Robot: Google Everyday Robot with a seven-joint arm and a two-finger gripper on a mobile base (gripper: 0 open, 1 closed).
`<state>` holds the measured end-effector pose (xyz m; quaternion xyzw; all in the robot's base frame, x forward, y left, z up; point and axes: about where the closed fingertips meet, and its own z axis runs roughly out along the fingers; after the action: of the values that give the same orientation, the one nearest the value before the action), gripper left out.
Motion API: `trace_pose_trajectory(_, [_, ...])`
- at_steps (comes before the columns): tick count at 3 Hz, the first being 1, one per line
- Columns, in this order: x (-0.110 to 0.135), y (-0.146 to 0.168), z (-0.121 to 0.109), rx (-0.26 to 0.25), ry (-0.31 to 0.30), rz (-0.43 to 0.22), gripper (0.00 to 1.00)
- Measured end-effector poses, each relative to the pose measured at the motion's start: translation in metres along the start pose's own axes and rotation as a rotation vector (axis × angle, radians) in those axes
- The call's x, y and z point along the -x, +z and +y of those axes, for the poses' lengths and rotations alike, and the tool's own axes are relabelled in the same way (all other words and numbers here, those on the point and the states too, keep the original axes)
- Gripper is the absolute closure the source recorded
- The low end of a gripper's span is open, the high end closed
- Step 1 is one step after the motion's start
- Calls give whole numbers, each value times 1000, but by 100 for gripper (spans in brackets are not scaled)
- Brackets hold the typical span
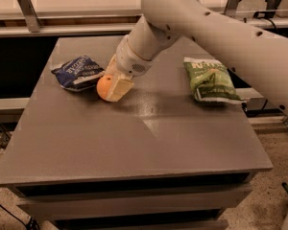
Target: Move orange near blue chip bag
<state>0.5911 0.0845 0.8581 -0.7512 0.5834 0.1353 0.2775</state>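
The orange (103,86) sits low at the grey table's (134,138) back left, right beside the blue chip bag (78,72), a dark navy foil bag with white lettering. My gripper (111,86) reaches down from the upper right and is letting go of the orange, its pale fingers (119,87) around the fruit's right side. The orange touches or nearly touches the bag's right edge. I cannot tell whether the orange rests on the table.
A green chip bag (210,79) lies at the table's back right. My white arm (206,28) crosses over the back of the table. A shelf rail (62,30) runs behind the table.
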Motion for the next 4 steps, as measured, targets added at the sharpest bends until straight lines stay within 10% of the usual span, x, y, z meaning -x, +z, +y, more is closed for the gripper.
trace_pose_trajectory(2, [-1,2,0,27,-18,5,0])
trace_pose_trajectory(4, [-2,-9,-3,13,-21,16,0])
